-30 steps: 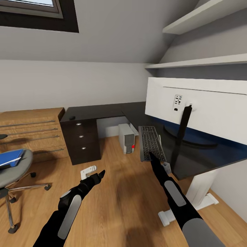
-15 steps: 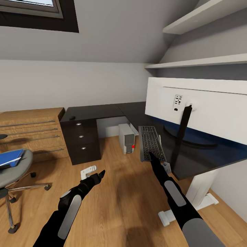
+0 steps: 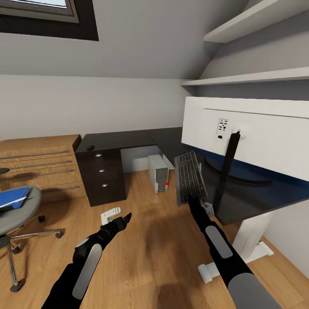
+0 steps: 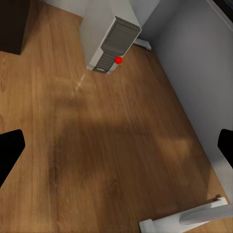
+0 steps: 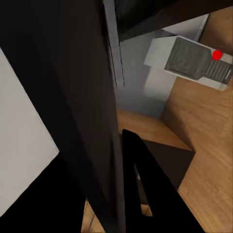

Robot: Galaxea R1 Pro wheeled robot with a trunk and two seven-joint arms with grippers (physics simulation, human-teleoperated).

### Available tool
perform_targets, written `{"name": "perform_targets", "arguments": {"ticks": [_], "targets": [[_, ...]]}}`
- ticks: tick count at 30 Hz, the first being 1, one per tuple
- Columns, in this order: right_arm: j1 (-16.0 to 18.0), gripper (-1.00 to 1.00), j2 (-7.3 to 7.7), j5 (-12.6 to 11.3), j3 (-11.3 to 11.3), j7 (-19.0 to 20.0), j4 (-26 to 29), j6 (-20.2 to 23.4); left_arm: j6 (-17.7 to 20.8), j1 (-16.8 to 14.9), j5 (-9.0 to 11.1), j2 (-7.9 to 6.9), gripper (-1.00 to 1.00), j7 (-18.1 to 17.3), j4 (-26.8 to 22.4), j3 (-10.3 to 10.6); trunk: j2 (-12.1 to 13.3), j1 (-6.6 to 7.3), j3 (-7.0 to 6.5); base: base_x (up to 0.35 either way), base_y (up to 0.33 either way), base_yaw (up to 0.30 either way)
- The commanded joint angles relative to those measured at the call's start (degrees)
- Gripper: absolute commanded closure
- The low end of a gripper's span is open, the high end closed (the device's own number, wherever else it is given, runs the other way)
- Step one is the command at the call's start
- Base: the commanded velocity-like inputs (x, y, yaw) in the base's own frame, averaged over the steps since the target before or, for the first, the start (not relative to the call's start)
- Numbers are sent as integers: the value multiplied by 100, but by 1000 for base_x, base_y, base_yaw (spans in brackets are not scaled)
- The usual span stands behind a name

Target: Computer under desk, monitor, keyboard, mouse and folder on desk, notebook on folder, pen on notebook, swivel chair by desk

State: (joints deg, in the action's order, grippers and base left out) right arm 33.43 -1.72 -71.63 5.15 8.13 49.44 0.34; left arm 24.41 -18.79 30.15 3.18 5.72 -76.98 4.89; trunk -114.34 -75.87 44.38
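Observation:
The dark keyboard [image 3: 189,177] is tilted up off the desk's near edge, and my right gripper [image 3: 195,201] is shut on its near end. Up close, the keyboard [image 5: 82,111] is a dark slab beside one finger [image 5: 145,194]. Behind it the white-backed monitor [image 3: 253,137] stands on the dark L-shaped desk [image 3: 124,139]. The computer tower [image 3: 158,173] stands on the floor under the desk. A small black mouse [image 3: 90,147] lies at the desk's far left end. The blue folder [image 3: 13,198] rests on the grey swivel chair [image 3: 19,212]. My left gripper [image 3: 125,219] hangs open over the floor.
A dark drawer unit [image 3: 103,178] sits under the desk's left end, with a wooden dresser [image 3: 40,165] beside it. A small white object [image 3: 110,213] lies on the wooden floor. The desk's white foot [image 3: 240,253] is by my right arm. Shelves [image 3: 253,77] hang above the monitor.
The keyboard lay flat on the desk before; now it is lifted and tilted up in my right gripper. The left arm has not moved.

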Motion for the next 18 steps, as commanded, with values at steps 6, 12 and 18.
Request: {"name": "perform_targets", "arguments": {"ticks": [6,12,18], "targets": [[5,100,5,-63,-13,16,-5,-25,23,-2,61,0,-100,52,-10,10,-2,1,6,0,0,0],[5,100,13,-46,-11,56,-5,-17,22,-2,61,7,-100,52,-10,11,-2,1,6,0,0,0],[5,100,27,-44,-6,57,-5,5,23,-2,61,8,-100,52,-7,12,-2,1,6,0,0,0]]}}
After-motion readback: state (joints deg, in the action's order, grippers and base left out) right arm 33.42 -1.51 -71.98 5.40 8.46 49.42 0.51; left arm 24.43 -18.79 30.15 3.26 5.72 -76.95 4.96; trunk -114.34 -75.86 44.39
